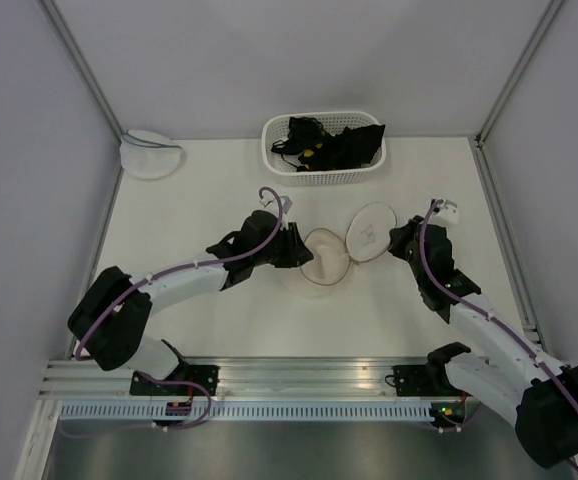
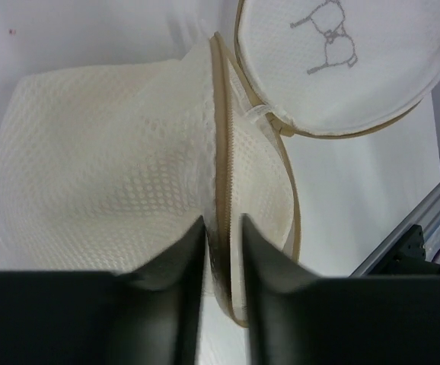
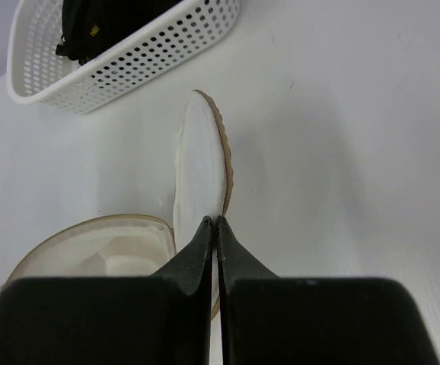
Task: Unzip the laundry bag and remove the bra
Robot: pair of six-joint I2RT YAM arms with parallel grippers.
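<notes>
The laundry bag lies unzipped and spread in two halves at mid-table, its tan rim showing and its inside cream and empty. My left gripper sits at the left half's edge. In the left wrist view its jaws stand slightly apart, with the tan zipper rim loose between them. My right gripper is shut on the edge of the raised right half, the tips pinching it. The black bra lies in the white basket.
The white perforated basket stands at the back centre, with a small yellow item among the black fabric. A second white dome pouch with a grey rim leans in the back left corner. The aluminium rail runs along the near edge.
</notes>
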